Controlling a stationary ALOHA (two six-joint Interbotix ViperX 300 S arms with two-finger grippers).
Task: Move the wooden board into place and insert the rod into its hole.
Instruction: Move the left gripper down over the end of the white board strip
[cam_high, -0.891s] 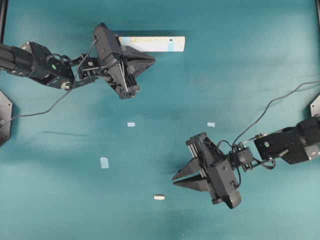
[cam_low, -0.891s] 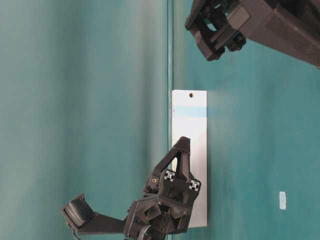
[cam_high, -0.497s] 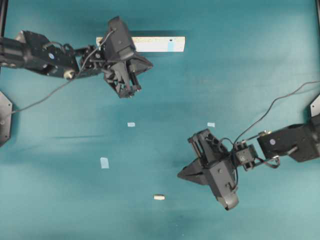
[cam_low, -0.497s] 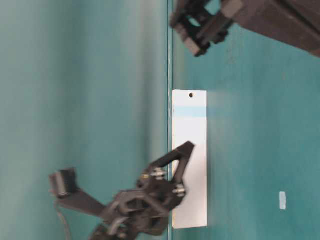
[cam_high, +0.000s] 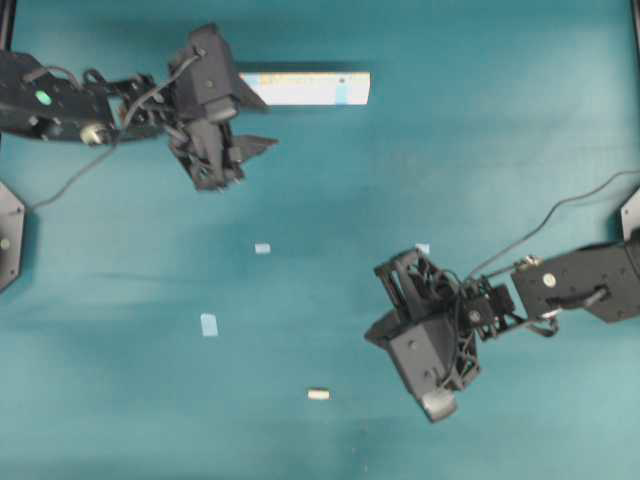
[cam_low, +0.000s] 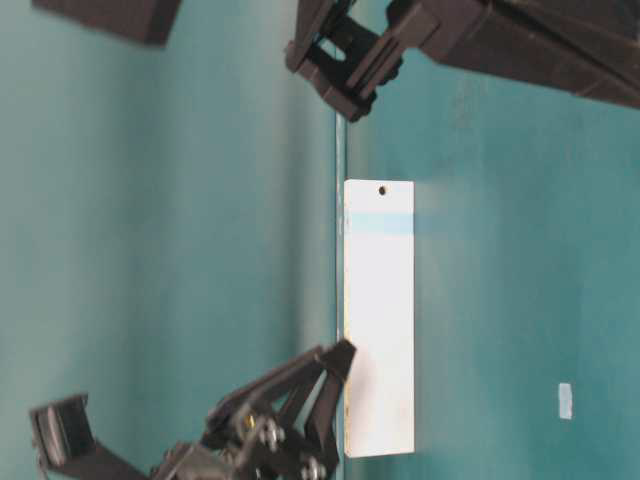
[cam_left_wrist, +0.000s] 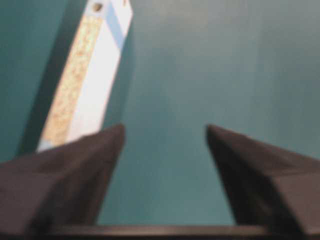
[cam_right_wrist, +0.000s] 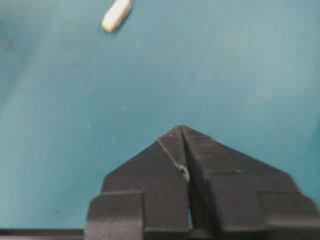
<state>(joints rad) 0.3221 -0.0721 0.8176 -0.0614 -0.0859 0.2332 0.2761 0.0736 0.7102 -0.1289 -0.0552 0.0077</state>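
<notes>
Here the left gripper (cam_high: 243, 152), spread wide and empty, hangs beside the wooden board (cam_high: 305, 88) at the counter's (cam_high: 480, 120) far edge, the rod (cam_high: 318, 394) lies near the right gripper (cam_high: 372, 335), pressed together.

- I get even, bright light overhead; soft shadows on the tabletop (cam_high: 500, 120);
- My left wrist view is blurred; the left tool (cam_left_wrist: 165, 135) smears at table level
</notes>
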